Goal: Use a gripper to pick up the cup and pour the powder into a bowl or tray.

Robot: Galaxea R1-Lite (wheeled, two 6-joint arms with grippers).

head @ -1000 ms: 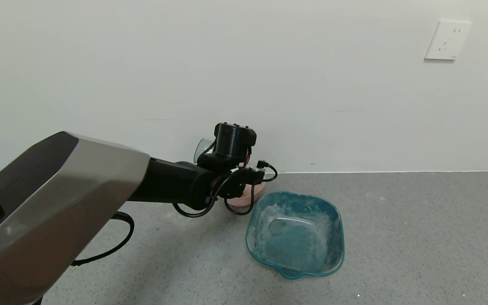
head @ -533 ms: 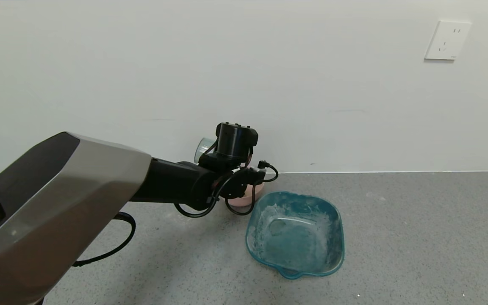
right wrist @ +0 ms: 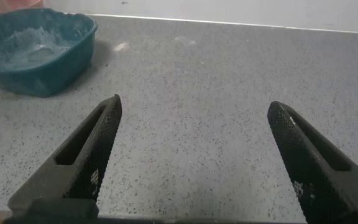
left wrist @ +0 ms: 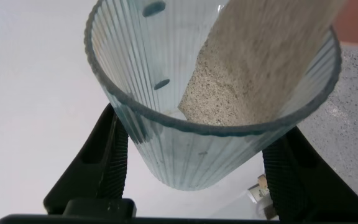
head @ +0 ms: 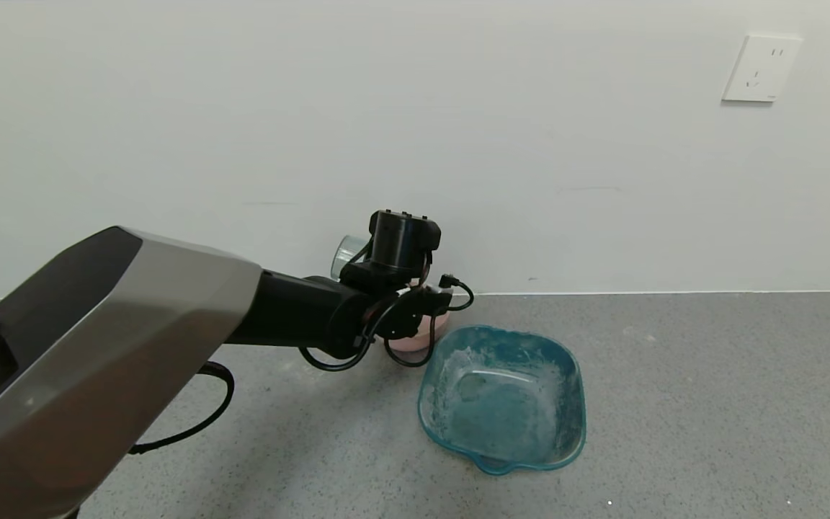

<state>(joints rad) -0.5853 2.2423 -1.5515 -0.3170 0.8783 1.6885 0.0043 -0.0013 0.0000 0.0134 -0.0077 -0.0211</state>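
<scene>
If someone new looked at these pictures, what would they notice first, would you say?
Probably the left gripper, jaws shut on the ribbed cup, tipped over the pink bowl by the wall with powder sliding toward its rim. Next, the white-dusted teal tray just right of it. The right gripper waits open over bare table top.

There are two grippers: the left gripper [left wrist: 197, 155] and the right gripper [right wrist: 197, 155]. Each gripper has two black fingers. There is one arm [head: 170, 310] in the head view. There is one cup [left wrist: 210, 93]. It has one pile of powder [left wrist: 247, 81] inside it. There is one pink bowl [head: 422, 328]. There is one teal tray [head: 573, 404]. There is one white wall plug [head: 761, 68]. There is one wall [head: 242, 108] and one gray table top.
</scene>
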